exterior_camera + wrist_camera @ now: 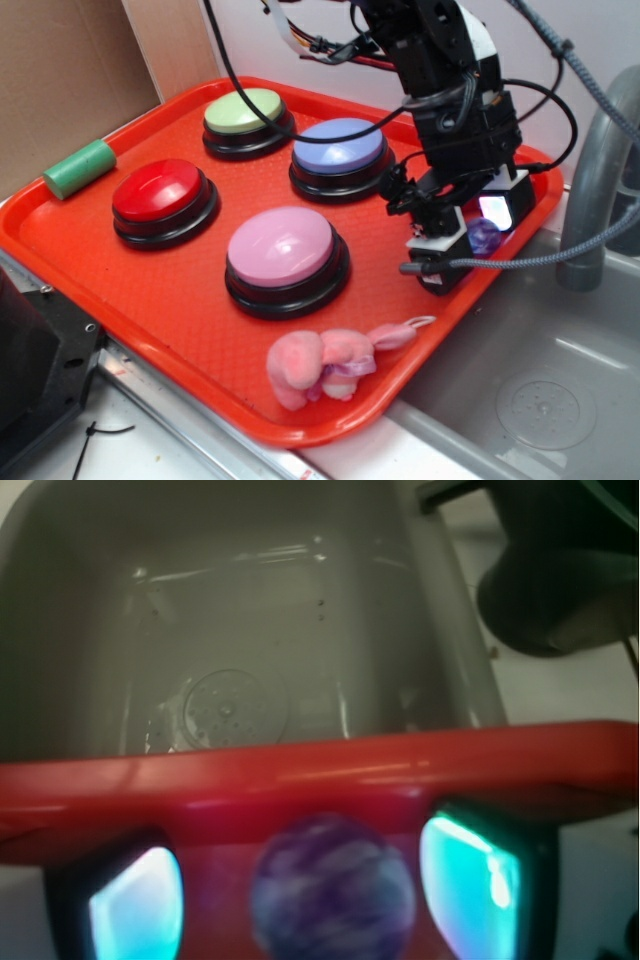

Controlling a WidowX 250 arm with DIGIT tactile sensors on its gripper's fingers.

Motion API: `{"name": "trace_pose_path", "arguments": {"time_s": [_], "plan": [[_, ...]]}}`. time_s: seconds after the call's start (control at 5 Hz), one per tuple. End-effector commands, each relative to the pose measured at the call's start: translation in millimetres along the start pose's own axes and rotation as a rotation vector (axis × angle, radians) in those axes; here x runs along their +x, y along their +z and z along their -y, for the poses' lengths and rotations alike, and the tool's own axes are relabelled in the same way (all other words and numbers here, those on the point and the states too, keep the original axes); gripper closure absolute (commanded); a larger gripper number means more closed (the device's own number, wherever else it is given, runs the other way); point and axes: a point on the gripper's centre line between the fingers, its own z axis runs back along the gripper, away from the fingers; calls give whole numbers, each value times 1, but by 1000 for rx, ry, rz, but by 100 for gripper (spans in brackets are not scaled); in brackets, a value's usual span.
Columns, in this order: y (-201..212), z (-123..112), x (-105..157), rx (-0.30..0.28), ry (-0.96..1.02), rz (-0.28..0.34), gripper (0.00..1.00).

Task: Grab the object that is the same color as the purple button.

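The tiny purple marbled ball point(485, 237) lies on the red tray point(150, 290) near its right rim. In the wrist view the ball point(332, 888) sits between my two glowing cyan fingers point(470, 875), with a gap on each side. My gripper point(478, 232) is lowered over the ball and open around it, not touching it as far as I can see. The periwinkle purple button point(340, 150) stands on its black base just left of the gripper.
On the tray are a pink-lilac button point(285, 250), a red button point(160, 195), a green button point(245, 112) and a pink plush toy point(325, 362). A green cylinder point(80, 168) lies at the left rim. A grey sink point(230, 650) lies beyond the right rim.
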Motion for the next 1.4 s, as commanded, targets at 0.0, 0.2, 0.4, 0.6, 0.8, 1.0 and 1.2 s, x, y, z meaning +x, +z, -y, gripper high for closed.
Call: {"name": "trace_pose_path", "arguments": {"time_s": [0.0,0.2,0.4,0.6,0.8,1.0,1.2], "plan": [[8,14,27,42,-38,13,100],[12,16,26,53,-22,9,100],[23,18,23,71,4,9,100],[55,18,13,58,219,-45,100],[96,23,0,85,480,-187,100],[134,35,-16,99,743,-354,100],[167,52,-37,176,988,-365,100]]}}
